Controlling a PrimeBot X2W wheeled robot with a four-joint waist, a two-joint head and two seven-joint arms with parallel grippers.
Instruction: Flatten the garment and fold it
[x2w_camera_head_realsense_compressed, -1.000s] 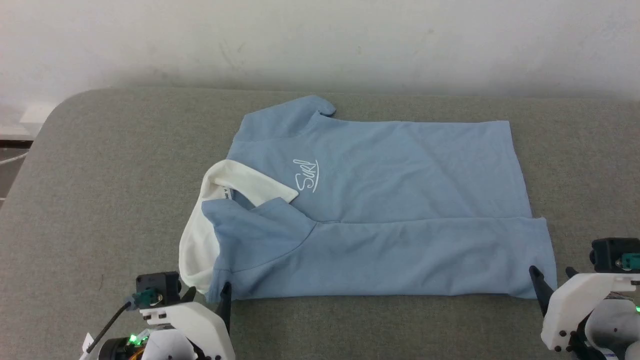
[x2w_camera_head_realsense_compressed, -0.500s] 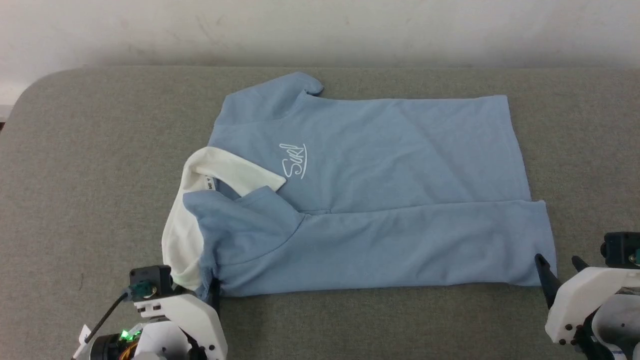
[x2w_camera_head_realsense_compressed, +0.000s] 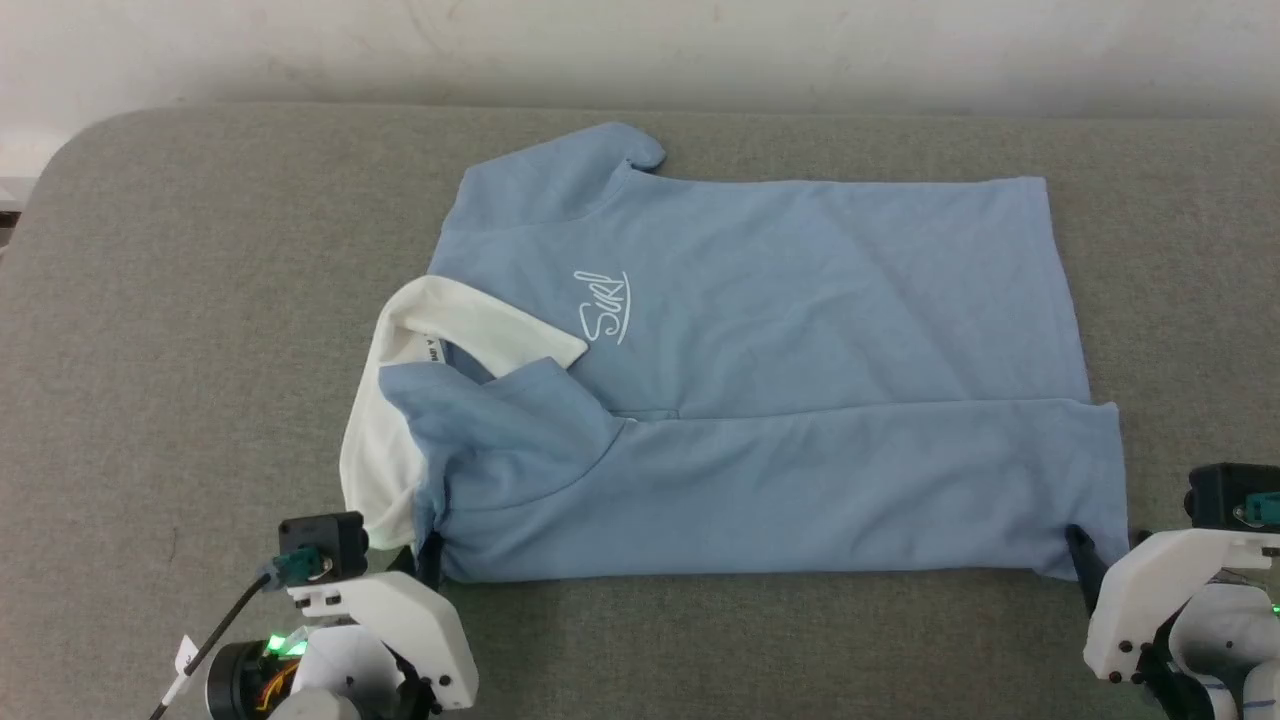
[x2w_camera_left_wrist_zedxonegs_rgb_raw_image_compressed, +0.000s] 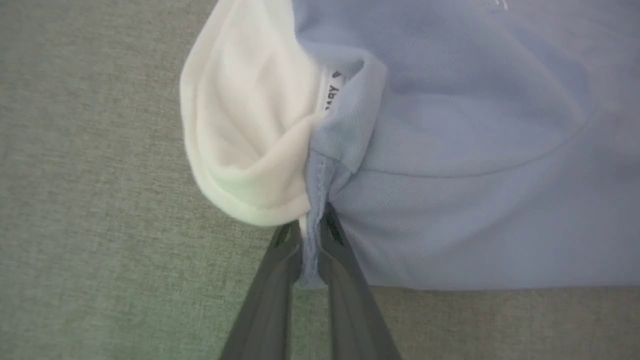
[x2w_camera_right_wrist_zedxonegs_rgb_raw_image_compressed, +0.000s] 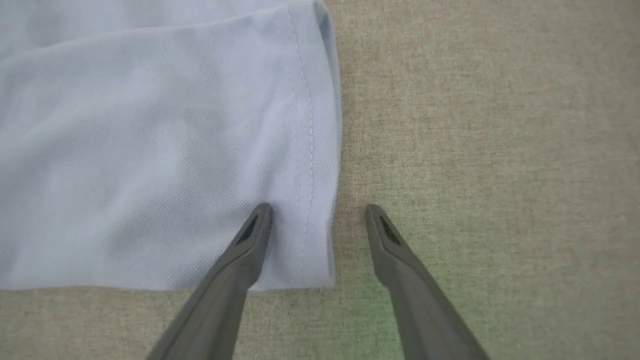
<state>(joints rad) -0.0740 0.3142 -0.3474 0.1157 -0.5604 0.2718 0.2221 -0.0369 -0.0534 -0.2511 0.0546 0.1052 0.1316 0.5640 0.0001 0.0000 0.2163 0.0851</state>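
Table (x2w_camera_head_realsense_compressed: 200, 350): grey woven cloth top, rounded corner, white wall (x2w_camera_head_realsense_compressed: 640, 40) at 12 o'clock. Shirt (x2w_camera_head_realsense_compressed: 800, 300), light blue knit with white collar (x2w_camera_head_realsense_compressed: 380, 470), lies flat at centre, near edge folded over. Left gripper (x2w_camera_left_wrist_zedxonegs_rgb_raw_image_compressed: 312, 222) pinches shirt's 7 o'clock corner; right gripper (x2w_camera_right_wrist_zedxonegs_rgb_raw_image_compressed: 318, 210) spread, straddling hem at 5 o'clock.

The right gripper (x2w_camera_right_wrist_zedxonegs_rgb_raw_image_compressed: 318, 207) has its two dark tapered fingers (x2w_camera_right_wrist_zedxonegs_rgb_raw_image_compressed: 235, 270) spread wide, straddling the stitched side hem of the light blue knit garment (x2w_camera_right_wrist_zedxonegs_rgb_raw_image_compressed: 150, 150); one fingertip is over the cloth near its lower corner, the other over the bare grey woven-fabric table (x2w_camera_right_wrist_zedxonegs_rgb_raw_image_compressed: 500, 150); the garment lies flat, faintly creased.
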